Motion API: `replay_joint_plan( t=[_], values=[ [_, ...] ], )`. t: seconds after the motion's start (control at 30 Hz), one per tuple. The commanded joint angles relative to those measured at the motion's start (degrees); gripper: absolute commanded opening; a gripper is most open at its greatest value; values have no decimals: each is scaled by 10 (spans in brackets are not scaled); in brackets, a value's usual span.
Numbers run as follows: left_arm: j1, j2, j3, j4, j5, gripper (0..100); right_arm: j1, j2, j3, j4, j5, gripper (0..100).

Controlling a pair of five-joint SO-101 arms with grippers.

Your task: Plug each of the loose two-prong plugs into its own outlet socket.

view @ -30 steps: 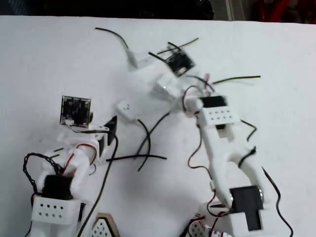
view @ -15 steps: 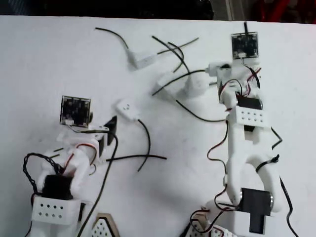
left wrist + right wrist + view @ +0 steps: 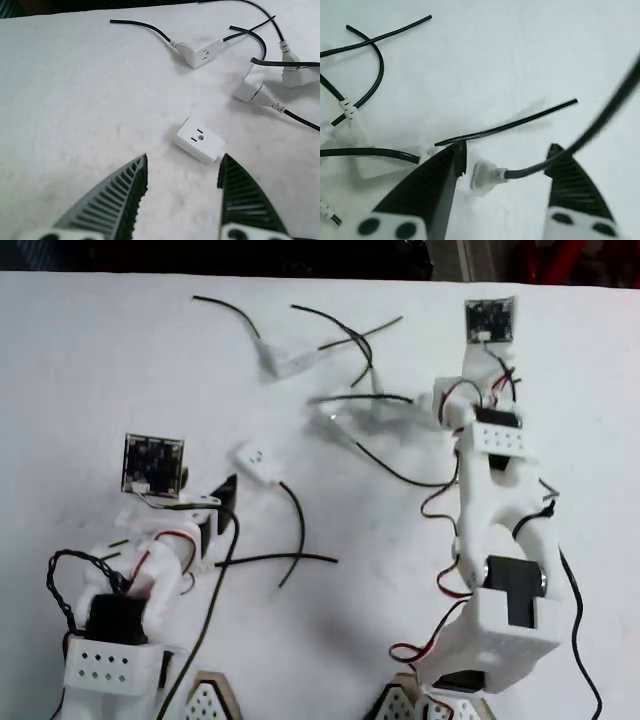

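High view: the left gripper (image 3: 225, 498) sits just beside a white outlet socket (image 3: 258, 462) on the table (image 3: 100, 360). The right arm (image 3: 490, 500) extends toward the far cords (image 3: 350, 340).

Left wrist view: the left gripper (image 3: 183, 157) has its fingers spread, and the outlet socket (image 3: 200, 140) lies just beyond the tips.

Right wrist view: the right gripper (image 3: 508, 146) has its fingers spread, with a white plug (image 3: 482, 177) between them.

Robotics lab bench, by look. Plain white tabletop (image 3: 90, 370). Two white 3D-printed arms, left arm (image 3: 150, 570) and right arm (image 3: 490, 505). Exposed servo wiring (image 3: 55, 590), bare camera boards (image 3: 153, 462) on wrists. Short loose cords (image 3: 300, 530) with outlet sockets (image 3: 258, 462) strewn about.
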Motion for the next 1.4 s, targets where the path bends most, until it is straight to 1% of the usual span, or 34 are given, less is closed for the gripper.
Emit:
replay_joint_plan(
  t=[0.0, 0.17, 0.23, 0.33, 0.43, 0.57, 0.77, 0.97, 1.1, 1.23, 1.37],
  values=[
    [-3, -6, 1, -9, -4, 230, 1, -29, -68, 89, -11, 289],
    [-7, -6, 1, -9, -4, 229, -19, -107, -74, 189, -8, 272],
    [-29, -6, 0, -13, -2, 229, -40, -142, -74, 235, 11, 254],
    [-77, -6, -4, -18, -1, 229, -85, -185, -74, 302, 34, 219],
    [-112, -6, -1, -33, 1, 229, -138, -209, -72, 364, 39, 191],
    [-142, -6, -4, -34, 29, 229, -215, -219, -40, 404, 39, 190],
    [-164, -6, -4, -38, 36, 229, -328, -215, 34, 404, 37, 190],
    [-195, -5, -17, -33, 37, 229, -463, -214, 93, 402, 37, 190],
    [-204, -5, -17, -33, 38, 229, -540, -214, 150, 357, 43, 190],
    [-213, -5, -18, -33, 38, 229, -581, -214, 229, 276, 87, 190],
    [-213, -5, -18, -33, 38, 229, -585, -213, 280, 196, 94, 190]
  ],
)
